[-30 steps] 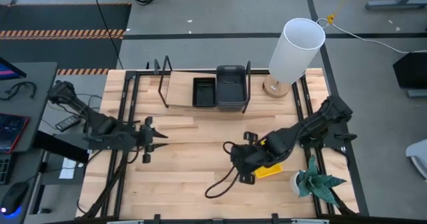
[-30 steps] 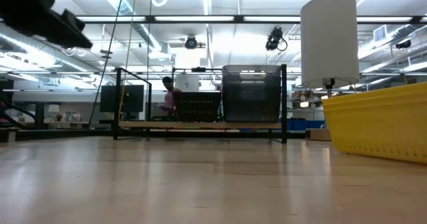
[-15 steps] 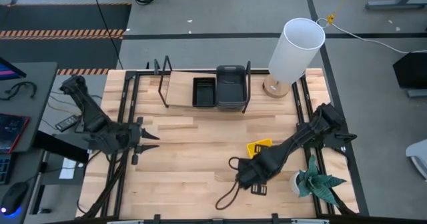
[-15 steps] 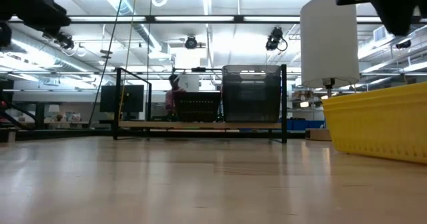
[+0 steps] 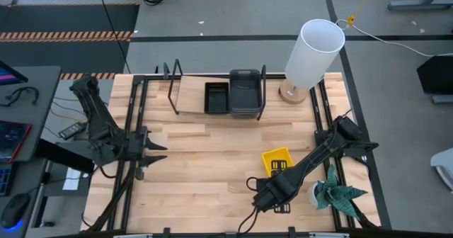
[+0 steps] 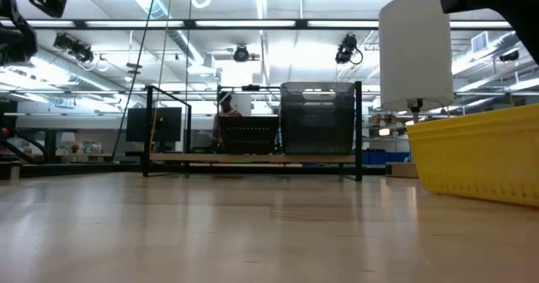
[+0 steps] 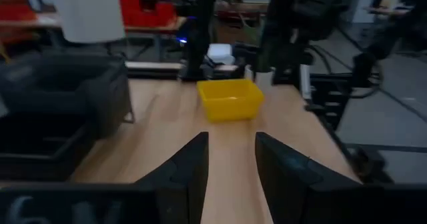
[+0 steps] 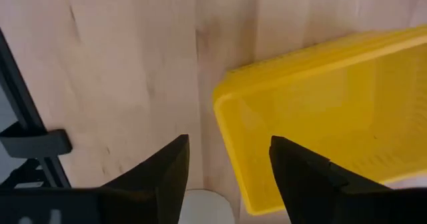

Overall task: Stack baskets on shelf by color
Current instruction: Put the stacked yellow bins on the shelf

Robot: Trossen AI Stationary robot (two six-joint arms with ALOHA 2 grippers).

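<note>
With both end effectors parted and empty, the yellow basket (image 5: 277,160) at lower right could be nudged off-line by the right end effector (image 5: 265,194), spoiling a regrasp, while the left end effector (image 5: 157,149) is moving at mid left.

a tall white lamp (image 5: 313,52) stands at the desk's (image 5: 205,160) far right corner. a small potted plant (image 5: 334,194) sits near the front right edge, well apart from the lamp. a black cable (image 5: 244,213) loops from the right end effector's wrist, left of the plant.
</note>
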